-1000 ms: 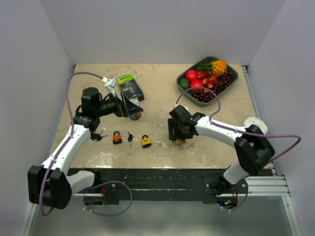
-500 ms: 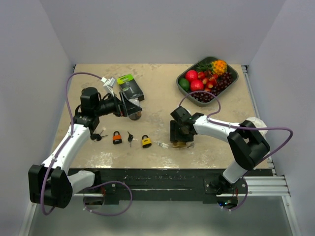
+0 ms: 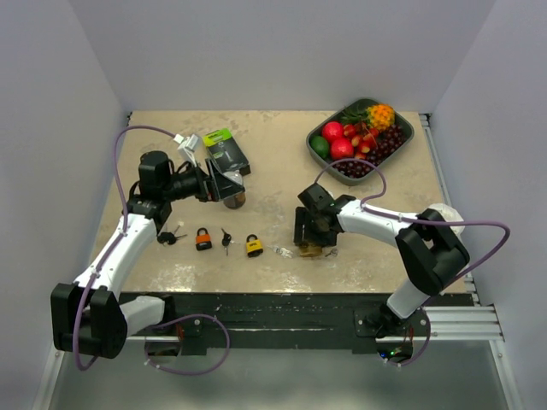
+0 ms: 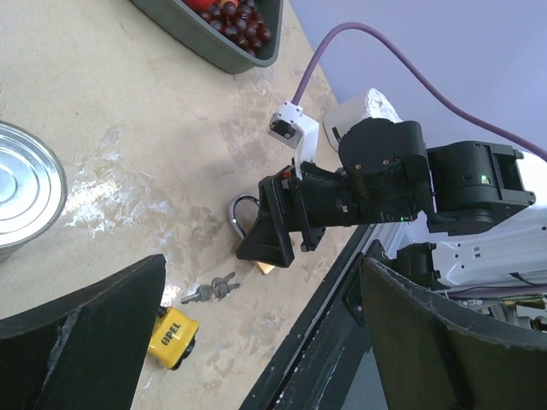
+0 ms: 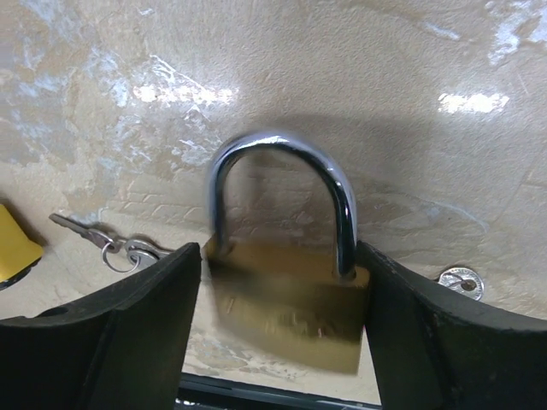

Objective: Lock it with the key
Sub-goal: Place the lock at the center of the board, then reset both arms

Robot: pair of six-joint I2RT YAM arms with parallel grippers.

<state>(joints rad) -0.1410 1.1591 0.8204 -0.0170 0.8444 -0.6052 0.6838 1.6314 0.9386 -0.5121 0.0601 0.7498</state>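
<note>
At the front of the table (image 3: 282, 154), we saw the right gripper (image 5: 280, 286) opening around the brass padlock (image 5: 286, 318), low against the surface with a ring of keys (image 5: 120, 249) just beside it. Farther back, the left gripper (image 3: 220, 183) hung spread and empty near a can (image 4: 21, 201).

Clear worktop (image 3: 273, 162) runs through the upper centre of the overhead view, between the green box (image 3: 224, 152) at upper left and the fruit tray (image 3: 402, 141) at upper right. Lower centre is obstructed: orange padlock (image 3: 203, 238), yellow padlock (image 3: 254, 246) and loose keys (image 3: 280, 250) lie in a row. At the right claw (image 5: 278, 329), both fingers flank the brass padlock (image 5: 286, 303), apparently touching it.
</note>
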